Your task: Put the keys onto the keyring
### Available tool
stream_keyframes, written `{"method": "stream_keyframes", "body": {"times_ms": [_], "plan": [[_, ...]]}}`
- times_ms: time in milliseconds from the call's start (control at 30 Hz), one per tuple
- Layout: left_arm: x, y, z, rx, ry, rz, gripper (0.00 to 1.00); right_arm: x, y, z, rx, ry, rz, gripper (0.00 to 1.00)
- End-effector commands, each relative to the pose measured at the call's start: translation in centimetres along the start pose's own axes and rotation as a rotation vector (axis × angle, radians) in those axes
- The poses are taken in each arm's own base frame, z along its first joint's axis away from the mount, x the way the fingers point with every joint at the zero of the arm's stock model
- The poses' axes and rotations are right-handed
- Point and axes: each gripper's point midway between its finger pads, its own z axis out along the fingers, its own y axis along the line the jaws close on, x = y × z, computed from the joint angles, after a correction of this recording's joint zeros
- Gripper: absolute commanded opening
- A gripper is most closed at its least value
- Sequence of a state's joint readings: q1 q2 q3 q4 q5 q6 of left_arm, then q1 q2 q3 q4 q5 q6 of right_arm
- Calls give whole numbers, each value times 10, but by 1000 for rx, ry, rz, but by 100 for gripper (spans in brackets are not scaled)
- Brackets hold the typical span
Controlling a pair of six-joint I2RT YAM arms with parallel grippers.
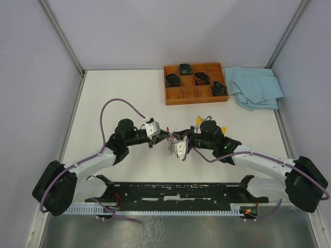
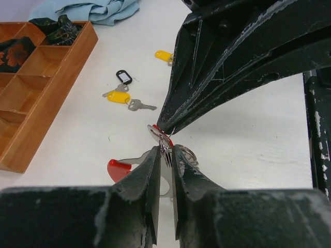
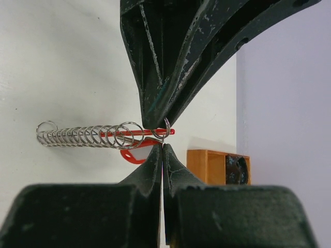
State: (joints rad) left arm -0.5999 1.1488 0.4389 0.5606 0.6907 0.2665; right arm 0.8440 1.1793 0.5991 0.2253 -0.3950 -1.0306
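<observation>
- The keyring point(image 2: 161, 137) sits mid-table, between both claws. It is likely light, stiff, springy wire and slippery, so it is best pinched flat across the ring or by its red band.
- The right gripper point(image 3: 162, 149) is pressed together, nipping the ring's wire.
- The left gripper point(image 2: 165, 152) is barely parted about the ring; whether it grips, I cannot tell.
- The red key point(image 2: 120, 166) lies at 8 o'clock of the ring; whether it is threaded is unclear.
- A yellow key point(image 2: 118, 97) lies at 10 o'clock and a second yellow key point(image 2: 163, 55) at 12, both well apart from the ring.
- How the coil point(image 3: 83, 136) joins the ring is hard to read.

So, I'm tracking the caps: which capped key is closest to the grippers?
The red-capped key, right by the left gripper; both yellow-capped keys lie farther off.
</observation>
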Motion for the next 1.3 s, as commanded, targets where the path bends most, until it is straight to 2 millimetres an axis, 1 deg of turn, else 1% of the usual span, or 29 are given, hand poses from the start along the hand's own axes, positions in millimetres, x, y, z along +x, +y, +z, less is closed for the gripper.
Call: {"method": "stream_keyframes", "body": {"times_ms": [0,100,233,400,600,733,867,1067,1267], "plan": [[-16,2,3,35,-16,56,22,-19,-24,-5,51,-50,-47,0],[-15,0,5,60,-3,46,27,-19,-23,-4,40,-49,-54,1],[-15,-1,6,73,4,38,29,-19,-21,-4,22,-47,-65,1],[-13,-1,6,72,16,34,28,-23,-24,-5,21,-50,-82,1],[-11,1,6,67,30,29,22,-22,-24,-6,17,-38,-98,1],[-12,3,6,57,31,29,23,-22,-22,-7,5,-27,-113,1],[-16,4,6,53,21,37,26,-25,-25,-8,12,-30,-124,1],[-25,4,5,51,-4,40,27,-28,-29,-8,19,-32,-131,1],[-27,3,5,55,-11,40,26,-31,-31,-7,23,-39,-138,1]]}}
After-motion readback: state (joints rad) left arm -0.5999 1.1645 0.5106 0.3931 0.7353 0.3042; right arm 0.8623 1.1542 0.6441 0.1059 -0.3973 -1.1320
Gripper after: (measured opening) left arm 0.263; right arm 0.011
